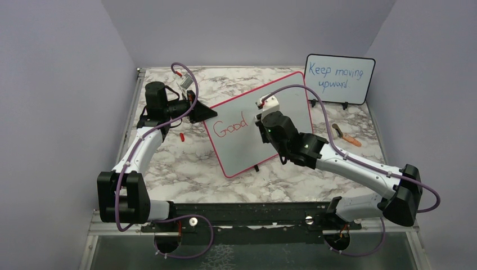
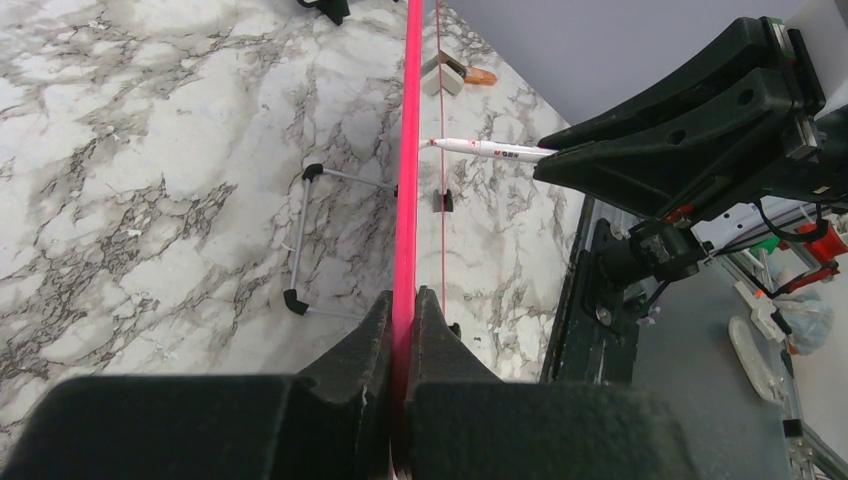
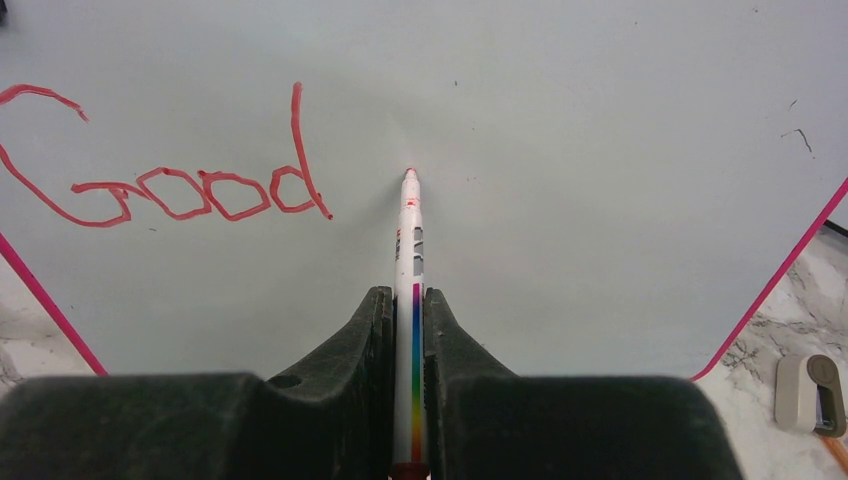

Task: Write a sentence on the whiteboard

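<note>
As the whiteboard (image 1: 236,152) looks light and tippy, the left gripper (image 2: 405,300) pinches its nine-o'clock frame, the right gripper (image 3: 408,300) the marker (image 3: 410,230).

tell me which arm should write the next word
Right: the right end effector grips the white red-tipped marker, tip just past "Good"; the left end effector clamps the edge of the pink-framed whiteboard.
</note>
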Controlling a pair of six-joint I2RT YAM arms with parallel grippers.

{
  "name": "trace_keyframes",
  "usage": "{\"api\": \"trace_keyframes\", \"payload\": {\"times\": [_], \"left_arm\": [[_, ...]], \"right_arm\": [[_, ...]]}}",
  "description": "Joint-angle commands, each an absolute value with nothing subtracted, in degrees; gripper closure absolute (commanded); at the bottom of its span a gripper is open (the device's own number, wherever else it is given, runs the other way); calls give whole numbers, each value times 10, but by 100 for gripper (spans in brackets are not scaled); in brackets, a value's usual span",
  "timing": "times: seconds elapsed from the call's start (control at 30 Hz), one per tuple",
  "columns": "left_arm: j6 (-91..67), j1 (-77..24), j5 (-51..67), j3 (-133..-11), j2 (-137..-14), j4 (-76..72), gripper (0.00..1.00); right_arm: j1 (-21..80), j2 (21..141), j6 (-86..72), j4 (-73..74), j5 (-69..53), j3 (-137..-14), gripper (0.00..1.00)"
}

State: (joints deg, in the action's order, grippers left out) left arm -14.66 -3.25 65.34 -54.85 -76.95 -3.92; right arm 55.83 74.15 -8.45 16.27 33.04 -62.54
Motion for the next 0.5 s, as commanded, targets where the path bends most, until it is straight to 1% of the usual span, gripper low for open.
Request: {"api": "trace_keyframes", "payload": {"times": [0.0, 0.47], "left_arm": [[-98, -51, 656, -542, -785, -1, 100], [-96, -51, 656, -542, -785, -1, 100]], "right_arm": [[551, 750, -78, 143, 322, -621, 99], [528, 739, -80, 149, 338, -605, 100]]}}
